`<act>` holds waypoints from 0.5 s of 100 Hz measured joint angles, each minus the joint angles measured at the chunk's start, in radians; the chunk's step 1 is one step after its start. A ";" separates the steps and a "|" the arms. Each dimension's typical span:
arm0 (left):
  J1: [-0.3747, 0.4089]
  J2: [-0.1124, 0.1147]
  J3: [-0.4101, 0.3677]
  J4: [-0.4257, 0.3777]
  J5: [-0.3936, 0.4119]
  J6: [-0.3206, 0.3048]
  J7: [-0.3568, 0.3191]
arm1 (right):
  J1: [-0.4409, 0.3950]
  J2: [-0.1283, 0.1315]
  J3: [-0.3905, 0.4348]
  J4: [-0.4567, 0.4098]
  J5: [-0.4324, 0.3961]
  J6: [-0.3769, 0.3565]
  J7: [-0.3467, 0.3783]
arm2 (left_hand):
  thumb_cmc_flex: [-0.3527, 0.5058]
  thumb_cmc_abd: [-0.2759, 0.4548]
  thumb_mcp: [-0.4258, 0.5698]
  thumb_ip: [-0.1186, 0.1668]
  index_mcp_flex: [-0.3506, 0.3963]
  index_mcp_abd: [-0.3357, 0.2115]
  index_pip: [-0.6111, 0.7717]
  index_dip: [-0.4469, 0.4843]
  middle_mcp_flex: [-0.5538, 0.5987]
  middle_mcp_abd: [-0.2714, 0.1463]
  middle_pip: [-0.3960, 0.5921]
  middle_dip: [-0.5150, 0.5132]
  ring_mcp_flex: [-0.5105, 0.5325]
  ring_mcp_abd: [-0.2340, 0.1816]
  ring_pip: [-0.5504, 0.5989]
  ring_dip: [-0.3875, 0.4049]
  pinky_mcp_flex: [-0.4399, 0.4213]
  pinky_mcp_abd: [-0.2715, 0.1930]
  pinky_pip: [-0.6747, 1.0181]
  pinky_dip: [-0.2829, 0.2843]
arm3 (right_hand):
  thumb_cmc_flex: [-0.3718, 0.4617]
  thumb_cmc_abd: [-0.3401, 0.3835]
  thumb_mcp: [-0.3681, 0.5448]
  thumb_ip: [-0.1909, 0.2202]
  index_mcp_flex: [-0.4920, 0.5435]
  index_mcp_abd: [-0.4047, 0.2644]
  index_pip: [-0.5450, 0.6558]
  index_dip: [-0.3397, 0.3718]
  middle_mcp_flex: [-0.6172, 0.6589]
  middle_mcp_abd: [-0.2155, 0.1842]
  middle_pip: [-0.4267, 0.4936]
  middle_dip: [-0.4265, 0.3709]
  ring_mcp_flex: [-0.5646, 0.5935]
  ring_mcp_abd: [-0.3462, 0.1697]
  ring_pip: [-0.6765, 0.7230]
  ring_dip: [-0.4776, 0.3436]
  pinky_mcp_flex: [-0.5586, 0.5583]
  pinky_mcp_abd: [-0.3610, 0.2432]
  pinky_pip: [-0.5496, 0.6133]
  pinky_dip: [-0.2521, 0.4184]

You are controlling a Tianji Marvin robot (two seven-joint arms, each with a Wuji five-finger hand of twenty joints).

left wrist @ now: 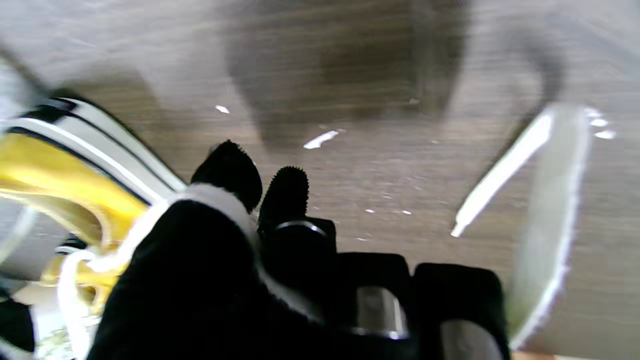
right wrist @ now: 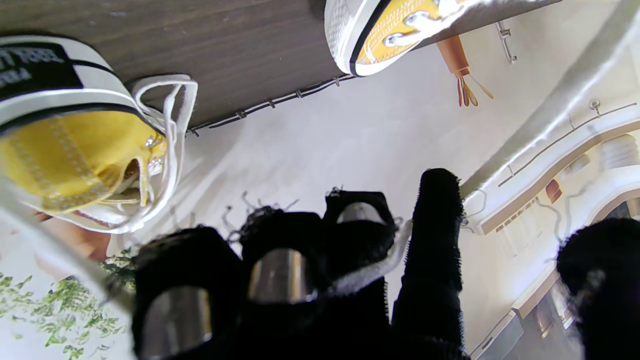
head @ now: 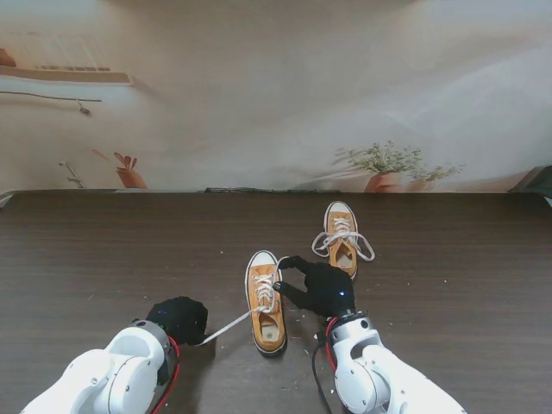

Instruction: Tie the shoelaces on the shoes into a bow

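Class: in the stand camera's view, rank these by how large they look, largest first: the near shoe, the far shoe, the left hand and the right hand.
1. Near shoe.
2. Right hand and left hand: they look about alike, so I won't rank them.
3. Far shoe, though it lies farther from the camera, which may shrink it.

Shoes (head: 266, 302): orange-yellow canvas, white toe caps, white laces (head: 228, 327). Hands (head: 326, 289): black gloves. Table (head: 86, 259): dark brown woodgrain.

A dark wood-grain table (head: 103, 259) carries two yellow shoes. The near shoe (head: 266, 302) lies untied; the far shoe (head: 341, 237) is bow-tied.
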 measured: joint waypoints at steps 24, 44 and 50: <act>-0.058 0.030 -0.035 0.051 -0.531 -0.100 -0.117 | -0.006 0.006 0.009 -0.010 -0.008 0.003 0.010 | 0.001 -0.008 -0.105 0.000 -0.012 0.005 0.029 0.014 0.000 -0.003 -0.025 0.000 0.000 -0.003 -0.012 -0.009 0.000 0.000 0.000 -0.048 | 0.000 -0.002 0.031 0.000 0.000 0.000 0.000 0.000 0.000 0.000 0.000 0.000 0.000 0.000 0.000 0.000 0.000 0.000 0.000 0.000; -0.101 0.034 -0.017 0.151 -0.723 -0.124 -0.102 | -0.006 0.009 0.009 -0.014 -0.011 0.004 0.019 | -0.005 -0.008 -0.136 -0.008 -0.009 -0.016 0.010 0.014 0.000 -0.003 -0.035 0.000 0.000 -0.002 -0.015 -0.018 0.000 0.000 0.000 -0.071 | 0.000 -0.002 0.031 0.000 0.000 0.000 0.000 0.000 0.000 0.000 0.000 0.000 0.000 0.001 0.000 0.000 0.000 0.000 0.000 0.000; -0.120 0.032 0.004 0.193 -0.791 -0.124 -0.074 | -0.004 0.009 0.007 -0.013 -0.011 0.004 0.019 | -0.006 -0.008 -0.136 -0.008 0.004 -0.016 0.014 0.014 0.000 -0.003 -0.037 0.000 0.000 -0.001 -0.017 -0.020 0.000 0.000 0.000 -0.073 | 0.000 -0.002 0.031 0.000 0.000 0.000 0.000 0.000 0.000 0.000 0.000 0.000 0.000 0.001 0.000 0.000 0.000 0.000 0.000 0.001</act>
